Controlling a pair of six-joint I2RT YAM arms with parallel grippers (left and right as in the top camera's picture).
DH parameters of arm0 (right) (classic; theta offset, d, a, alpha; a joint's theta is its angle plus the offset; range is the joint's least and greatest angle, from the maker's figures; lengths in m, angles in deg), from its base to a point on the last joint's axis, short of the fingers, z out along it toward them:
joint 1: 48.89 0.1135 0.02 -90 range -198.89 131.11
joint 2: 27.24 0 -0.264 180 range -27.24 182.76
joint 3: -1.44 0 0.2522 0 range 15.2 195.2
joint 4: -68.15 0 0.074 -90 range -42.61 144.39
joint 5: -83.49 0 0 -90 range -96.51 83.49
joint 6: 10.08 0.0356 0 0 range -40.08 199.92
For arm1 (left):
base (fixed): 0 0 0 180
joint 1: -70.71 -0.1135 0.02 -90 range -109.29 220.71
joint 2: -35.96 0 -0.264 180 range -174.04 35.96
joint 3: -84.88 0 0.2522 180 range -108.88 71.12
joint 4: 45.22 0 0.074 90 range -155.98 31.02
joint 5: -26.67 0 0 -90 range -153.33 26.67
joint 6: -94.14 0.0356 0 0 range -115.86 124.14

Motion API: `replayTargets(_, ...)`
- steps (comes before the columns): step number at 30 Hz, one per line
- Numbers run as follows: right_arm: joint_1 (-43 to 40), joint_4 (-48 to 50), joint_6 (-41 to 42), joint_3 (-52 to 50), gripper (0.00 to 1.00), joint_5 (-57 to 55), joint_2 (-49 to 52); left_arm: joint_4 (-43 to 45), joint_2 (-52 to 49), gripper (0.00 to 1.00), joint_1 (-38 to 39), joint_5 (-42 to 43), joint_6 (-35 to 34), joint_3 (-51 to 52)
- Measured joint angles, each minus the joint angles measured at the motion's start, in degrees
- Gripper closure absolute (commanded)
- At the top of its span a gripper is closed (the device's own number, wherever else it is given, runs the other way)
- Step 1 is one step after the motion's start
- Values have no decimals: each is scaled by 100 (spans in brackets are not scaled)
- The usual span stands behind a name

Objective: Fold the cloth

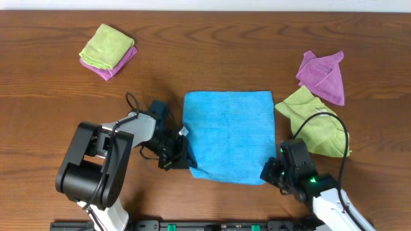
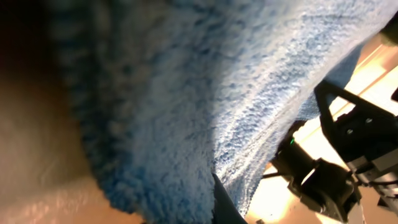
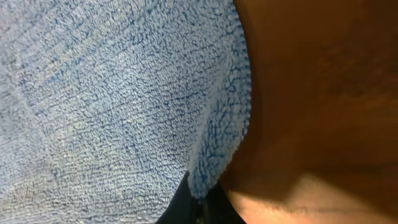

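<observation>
The sky-blue cloth (image 1: pixel 229 133) lies spread in the middle of the wooden table, with a small white tag at its left edge. My left gripper (image 1: pixel 182 156) is at its near left corner and is shut on it; in the left wrist view the blue pile (image 2: pixel 186 106) fills the frame, pinched at the dark fingertip (image 2: pixel 224 202). My right gripper (image 1: pixel 270 170) is at the near right corner. In the right wrist view the corner of the cloth (image 3: pixel 214 162) is pinched between the dark fingers (image 3: pixel 198 208).
A folded lime-green cloth on a purple one (image 1: pixel 108 50) lies far left. A crumpled purple cloth (image 1: pixel 323 76) and a lime-green cloth (image 1: pixel 313 122) lie to the right of the blue cloth, close to my right arm.
</observation>
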Motion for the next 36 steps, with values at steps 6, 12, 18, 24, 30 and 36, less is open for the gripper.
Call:
replayTargets(6, 0, -514, -264, 107, 99, 380, -511, -767, 861, 94, -2, -186, 363, 0)
replayTargets(12, 2, -654, -485, 415, 99, 424, -949, -1086, 1784, 94, 0, -638, 326, 0)
replayTargets(18, 7, 260, -796, 850, 99, 72, -782, -638, 2496, 94, 0, -1215, -306, 0)
replayTargets(24, 7, 1606, -1003, 855, 99, -254, 44, 649, 2509, 94, 0, -1825, -1165, 2)
replayTargets(30, 7, 2450, -1331, 1058, 99, -533, 1067, 1569, 2511, 94, 20, -2546, -1582, 4)
replayTargets(36, 7, 2667, -1816, 1738, 99, -846, 2002, 2643, 2068, 94, 22, -2951, -1746, 2)
